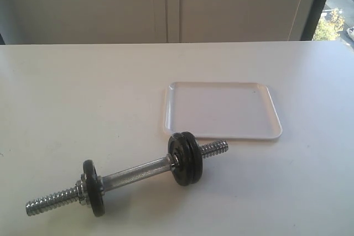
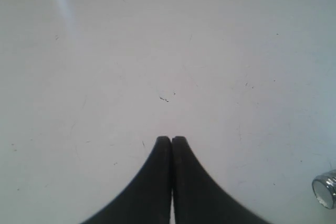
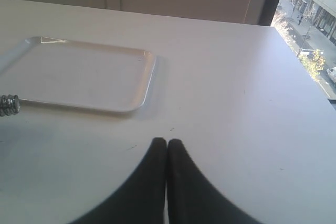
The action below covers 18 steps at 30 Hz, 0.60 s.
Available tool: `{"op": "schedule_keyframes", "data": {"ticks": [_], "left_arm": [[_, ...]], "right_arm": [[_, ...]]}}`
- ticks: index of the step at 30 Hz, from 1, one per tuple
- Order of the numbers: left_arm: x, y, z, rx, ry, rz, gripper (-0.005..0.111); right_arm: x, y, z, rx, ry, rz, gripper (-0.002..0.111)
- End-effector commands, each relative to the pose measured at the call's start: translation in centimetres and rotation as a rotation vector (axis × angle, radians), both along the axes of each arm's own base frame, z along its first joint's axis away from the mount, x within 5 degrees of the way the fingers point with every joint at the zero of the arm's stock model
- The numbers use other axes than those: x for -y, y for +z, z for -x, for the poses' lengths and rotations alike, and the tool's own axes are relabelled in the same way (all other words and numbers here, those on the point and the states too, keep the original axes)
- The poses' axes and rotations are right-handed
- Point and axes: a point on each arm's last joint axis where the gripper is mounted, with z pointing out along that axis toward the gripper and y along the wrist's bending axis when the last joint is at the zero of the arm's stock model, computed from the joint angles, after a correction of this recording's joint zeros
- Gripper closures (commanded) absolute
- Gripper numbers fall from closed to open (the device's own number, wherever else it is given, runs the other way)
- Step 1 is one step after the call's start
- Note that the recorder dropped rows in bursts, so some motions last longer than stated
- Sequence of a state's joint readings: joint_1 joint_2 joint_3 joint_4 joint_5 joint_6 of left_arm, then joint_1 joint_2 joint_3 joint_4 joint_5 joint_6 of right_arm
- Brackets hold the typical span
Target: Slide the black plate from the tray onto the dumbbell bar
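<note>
The left end effector [image 2: 171, 139] hangs over the bare counter [image 2: 157, 51], its two fingers pressed together with nothing between them. The chrome tip of the dumbbell bar [image 1: 135, 172] just shows at the edge of its wrist view. The bar lies slantwise on the counter, with a single black disc [image 1: 94, 187] standing on it near the left threaded end. Toward the right end two discs sit face to face. The black plate [image 1: 191, 157] is, I'd judge, the outer of the pair, already on the bar with bare thread poking out beyond it. Just past that end lies the tray [image 1: 221, 109], with nothing on it. The right end effector [image 3: 167, 141] is likewise closed and empty, over the counter and apart from the tray.

So the sliding looks done. What's left — if anything — is to keep both arms clear of the bar, since a round bar on discs would likely roll at a nudge. If the plate wants seating, push it squarely along the bar, never sideways.
</note>
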<state>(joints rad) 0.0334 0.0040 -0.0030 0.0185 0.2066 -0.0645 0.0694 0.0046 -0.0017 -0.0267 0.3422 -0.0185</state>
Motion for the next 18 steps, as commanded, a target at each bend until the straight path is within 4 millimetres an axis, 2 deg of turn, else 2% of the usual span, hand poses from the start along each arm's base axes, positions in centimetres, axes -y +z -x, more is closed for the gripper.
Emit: {"op": "schedule_keyframes", "data": {"ticks": [1, 18], "left_arm": [[0.14, -0.12, 0.03, -0.003, -0.022, 0.009, 0.107], [0.15, -0.12, 0.03, -0.003, -0.024, 0.009, 0.107]], "right_arm": [[0.03, 0.04, 0.00, 0.010, -0.018, -0.022, 0.108], [0.35, 0.02, 0.00, 0.008, -0.077, -0.022, 0.108]]}}
